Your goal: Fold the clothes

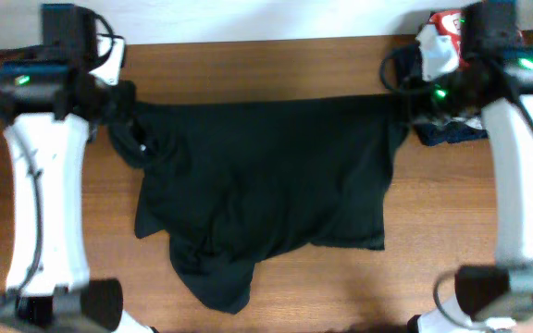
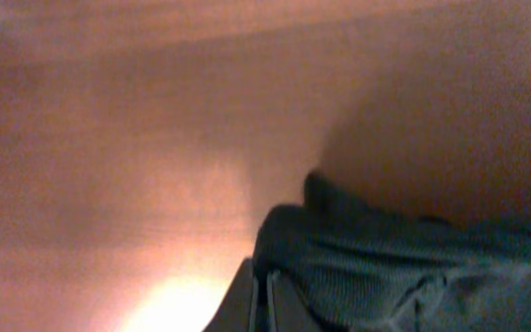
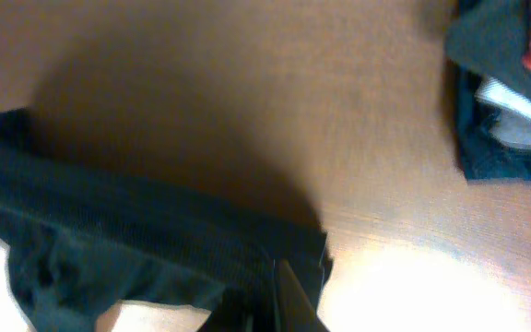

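The black shirt (image 1: pixel 266 185) is held up, spread out above the brown worktop (image 1: pixel 452 213). One side of it is just beside the pile of folded clothes (image 1: pixel 456 135). From there it reaches far across the worktop, away from the pile. The edge of the shirt that runs out from the pile is pulled almost straight. The other end, far from that edge, is crumpled and hangs down in a lumpy point. A tiny white mark (image 1: pixel 142 148) shows on the shirt, at the side far from the pile.

The right claw (image 1: pixel 413 105) is at the shirt corner next to the pile. It is clenched on the black cloth. In the right wrist view a dark finger (image 3: pixel 293 300) sits right on the shirt's edge, and the pile shows some red, grey and dark blue.

The left claw (image 1: pixel 125 104) is at the shirt corner far from the pile. It is pinching the shirt too. In the left wrist view the cloth is bunched up right at its fingers (image 2: pixel 247 309).
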Robot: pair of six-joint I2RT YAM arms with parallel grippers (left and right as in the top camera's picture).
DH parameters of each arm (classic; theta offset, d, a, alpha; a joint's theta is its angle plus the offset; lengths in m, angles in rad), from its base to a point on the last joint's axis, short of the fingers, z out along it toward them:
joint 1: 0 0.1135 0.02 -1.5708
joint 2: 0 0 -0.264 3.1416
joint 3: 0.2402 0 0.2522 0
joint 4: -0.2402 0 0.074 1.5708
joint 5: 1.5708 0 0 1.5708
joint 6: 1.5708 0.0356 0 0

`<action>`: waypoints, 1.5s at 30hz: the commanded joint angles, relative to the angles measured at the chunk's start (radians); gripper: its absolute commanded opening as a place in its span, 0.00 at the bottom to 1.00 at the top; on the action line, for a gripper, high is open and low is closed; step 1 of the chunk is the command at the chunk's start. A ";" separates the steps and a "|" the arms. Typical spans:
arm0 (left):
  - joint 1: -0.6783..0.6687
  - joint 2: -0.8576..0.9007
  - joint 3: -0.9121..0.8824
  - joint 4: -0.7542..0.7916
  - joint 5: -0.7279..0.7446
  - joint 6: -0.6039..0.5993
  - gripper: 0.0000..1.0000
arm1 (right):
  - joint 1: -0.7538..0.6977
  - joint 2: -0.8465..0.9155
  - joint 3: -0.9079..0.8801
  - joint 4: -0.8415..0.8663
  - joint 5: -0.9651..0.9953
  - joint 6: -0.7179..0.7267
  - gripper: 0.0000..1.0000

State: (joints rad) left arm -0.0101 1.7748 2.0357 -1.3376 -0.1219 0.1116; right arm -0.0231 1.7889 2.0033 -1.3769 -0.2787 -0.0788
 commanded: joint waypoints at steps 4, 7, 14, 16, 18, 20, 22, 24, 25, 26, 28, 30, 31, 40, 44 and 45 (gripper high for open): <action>0.013 0.166 -0.123 0.331 -0.070 -0.009 0.01 | -0.011 0.213 -0.020 0.222 0.019 0.009 0.04; 0.011 0.286 -0.124 0.511 -0.061 -0.009 0.01 | -0.002 0.319 -0.020 0.378 0.020 0.017 0.04; 0.009 0.472 -0.124 0.775 -0.055 -0.009 0.02 | 0.002 0.441 -0.020 0.587 0.020 0.035 0.05; 0.008 0.502 -0.124 0.843 -0.055 -0.009 0.02 | 0.002 0.457 -0.020 0.625 0.021 0.035 0.06; 0.006 0.523 -0.124 0.908 -0.055 -0.009 0.01 | 0.002 0.473 -0.020 0.668 0.025 0.035 0.13; 0.002 0.541 -0.124 0.976 -0.055 -0.009 0.02 | 0.002 0.480 -0.020 0.694 0.026 0.034 0.19; 0.000 0.552 -0.124 1.055 -0.055 -0.008 0.01 | 0.002 0.486 -0.020 0.716 0.028 0.034 0.20; -0.002 0.552 -0.124 1.080 -0.055 -0.004 0.01 | 0.001 0.486 -0.020 0.711 0.028 0.035 0.20; -0.003 0.551 -0.123 1.089 -0.055 0.005 0.01 | 0.002 0.486 -0.020 0.704 0.027 0.035 0.20; -0.005 0.549 -0.122 1.093 -0.055 0.019 0.01 | 0.002 0.486 -0.019 0.692 0.027 0.035 0.20; -0.007 0.544 -0.121 1.087 -0.055 0.022 0.01 | 0.002 0.486 -0.015 0.655 0.026 0.035 0.20; -0.010 0.534 -0.121 1.061 -0.055 0.022 0.01 | 0.002 0.486 -0.015 0.623 0.023 0.035 0.13; -0.014 0.529 -0.121 1.040 -0.055 0.022 0.01 | 0.002 0.486 -0.015 0.612 0.020 0.035 0.13; -0.038 0.525 -0.121 0.921 -0.055 0.021 0.53 | 0.005 0.488 -0.015 0.641 0.020 0.034 0.41; -0.038 0.521 -0.121 0.865 -0.055 0.021 0.65 | 0.005 0.488 -0.015 0.642 0.020 0.034 0.44; -0.038 0.518 -0.121 0.835 -0.055 0.021 0.65 | 0.005 0.488 -0.015 0.639 0.020 0.034 0.44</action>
State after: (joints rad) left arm -0.0517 2.3188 1.9064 -0.4614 -0.1692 0.1307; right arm -0.0174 2.2642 1.9781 -0.7357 -0.2630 -0.0490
